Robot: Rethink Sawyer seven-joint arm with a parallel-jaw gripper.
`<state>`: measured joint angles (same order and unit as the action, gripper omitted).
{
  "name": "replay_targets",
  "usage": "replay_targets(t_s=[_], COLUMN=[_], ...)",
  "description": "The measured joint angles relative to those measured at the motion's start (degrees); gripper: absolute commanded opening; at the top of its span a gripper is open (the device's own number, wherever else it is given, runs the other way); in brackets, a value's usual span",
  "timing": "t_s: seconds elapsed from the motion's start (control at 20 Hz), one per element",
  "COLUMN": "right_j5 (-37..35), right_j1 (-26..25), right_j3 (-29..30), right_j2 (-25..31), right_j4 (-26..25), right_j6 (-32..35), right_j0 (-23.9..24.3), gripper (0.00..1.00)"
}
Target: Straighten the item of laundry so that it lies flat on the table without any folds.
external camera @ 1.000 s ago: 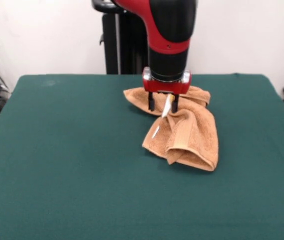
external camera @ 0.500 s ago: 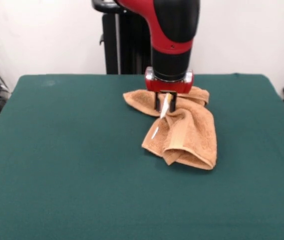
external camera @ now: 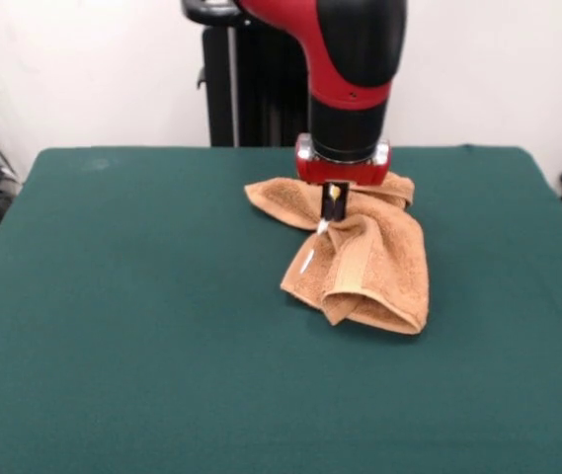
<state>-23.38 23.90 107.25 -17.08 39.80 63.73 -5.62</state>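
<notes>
One towel: the towel (external camera: 360, 259) is still bunched up on the table (external camera: 132, 326), a bit past the middle and off to the right in the front view.
What changed: a moment ago the two black fingers stood apart over the towel. Now they have come close together, and the arm has slid a little to the right.
Gripper: the gripper (external camera: 334, 205) is pinched narrow, with a bit of the towel's top fold caught between its tips. A small white bit shows right at the tips; it may be a tag.
What that means: I think the grab has just been made. Nothing is flat yet, so most of the job is still to do. A lift or a pull looks like the next thing.
Towel shape: folded over itself, with a flat band running down the front and a rolled lump at the far right corner. One flap sticks out to the left behind the gripper.
Towel feel: orange-tan, fluffy and soft. It will bend and sag when lifted.
White tag: a thin white tag (external camera: 307, 261) shows on the left edge.
Table top: dark green, smooth and dull like felt, much bigger than the towel.
</notes>
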Motion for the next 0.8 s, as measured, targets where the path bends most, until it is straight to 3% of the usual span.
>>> replay_targets(t_s=[0.45, 0.8], right_j5=[-0.01, -3.59], right_j1=[-0.48, -3.54], right_j3=[-0.52, -3.67], right_j2=[-1.71, -13.06], right_j4=[0.01, -1.75], right_j6=[1.62, 9.2], right_j0=[-1.74, -14.31], gripper=[0.0, 0.0])
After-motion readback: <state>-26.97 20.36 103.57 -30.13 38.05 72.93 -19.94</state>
